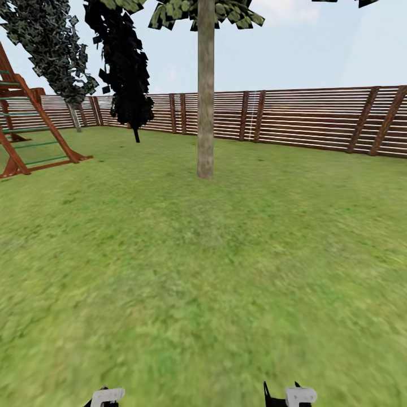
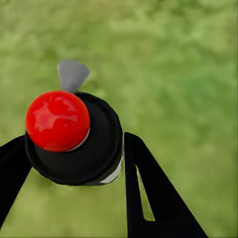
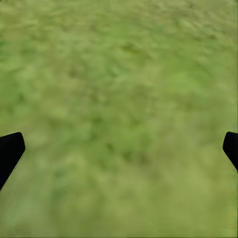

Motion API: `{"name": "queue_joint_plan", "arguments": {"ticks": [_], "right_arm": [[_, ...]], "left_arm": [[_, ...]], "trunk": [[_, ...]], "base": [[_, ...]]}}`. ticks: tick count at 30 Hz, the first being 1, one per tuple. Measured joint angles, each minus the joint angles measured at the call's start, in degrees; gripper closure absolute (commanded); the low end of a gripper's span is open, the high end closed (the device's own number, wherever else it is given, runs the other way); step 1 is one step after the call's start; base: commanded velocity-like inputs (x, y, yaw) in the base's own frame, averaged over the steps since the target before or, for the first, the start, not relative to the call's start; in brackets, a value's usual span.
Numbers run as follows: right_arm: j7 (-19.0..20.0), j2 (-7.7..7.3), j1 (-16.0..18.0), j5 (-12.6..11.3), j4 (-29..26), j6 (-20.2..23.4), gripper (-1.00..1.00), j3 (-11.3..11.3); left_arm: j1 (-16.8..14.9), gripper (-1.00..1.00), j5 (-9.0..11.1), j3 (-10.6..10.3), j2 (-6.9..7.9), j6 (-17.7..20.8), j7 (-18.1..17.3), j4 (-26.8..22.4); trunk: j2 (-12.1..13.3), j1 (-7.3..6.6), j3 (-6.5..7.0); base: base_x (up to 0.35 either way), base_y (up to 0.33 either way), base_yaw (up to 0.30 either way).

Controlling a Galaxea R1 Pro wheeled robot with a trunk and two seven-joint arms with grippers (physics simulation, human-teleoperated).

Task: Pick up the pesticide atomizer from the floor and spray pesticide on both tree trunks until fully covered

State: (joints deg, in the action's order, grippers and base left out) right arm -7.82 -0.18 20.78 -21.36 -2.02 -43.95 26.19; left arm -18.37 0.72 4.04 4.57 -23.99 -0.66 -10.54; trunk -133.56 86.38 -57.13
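Note:
The pesticide atomizer (image 2: 94,148) has a black round cap, a glossy red knob (image 2: 57,120) and a grey nozzle (image 2: 72,74). My left gripper (image 2: 74,166) is shut on it, a black finger on each side, over grass. My right gripper (image 3: 119,153) is open and holds nothing, with lawn below it. In the head view both wrists, left (image 1: 107,397) and right (image 1: 289,395), sit at the bottom edge. A tree with a tall pale tree trunk (image 1: 205,96) stands straight ahead on the lawn. A second tree (image 1: 56,45) with a thin grey trunk (image 1: 74,117) stands far left by the fence.
A black cone-shaped conifer (image 1: 127,73) stands left of the near tree. A red-brown wooden climbing frame (image 1: 25,124) is at the far left. A brown slatted fence (image 1: 305,118) closes the back. Green lawn (image 1: 203,271) stretches between me and the trunk.

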Motion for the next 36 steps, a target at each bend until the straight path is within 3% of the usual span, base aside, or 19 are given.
{"name": "queue_joint_plan", "arguments": {"ticks": [36], "right_arm": [[0.00, 0.00, -0.01, 0.00, 0.00, 0.00, -1.00, 0.00]], "left_arm": [[0.00, 1.00, -0.02, 0.00, 0.00, 0.00, 0.01, 0.00]], "trunk": [[0.00, 0.00, 0.00]], "base": [[0.339, 0.000, 0.000]]}}
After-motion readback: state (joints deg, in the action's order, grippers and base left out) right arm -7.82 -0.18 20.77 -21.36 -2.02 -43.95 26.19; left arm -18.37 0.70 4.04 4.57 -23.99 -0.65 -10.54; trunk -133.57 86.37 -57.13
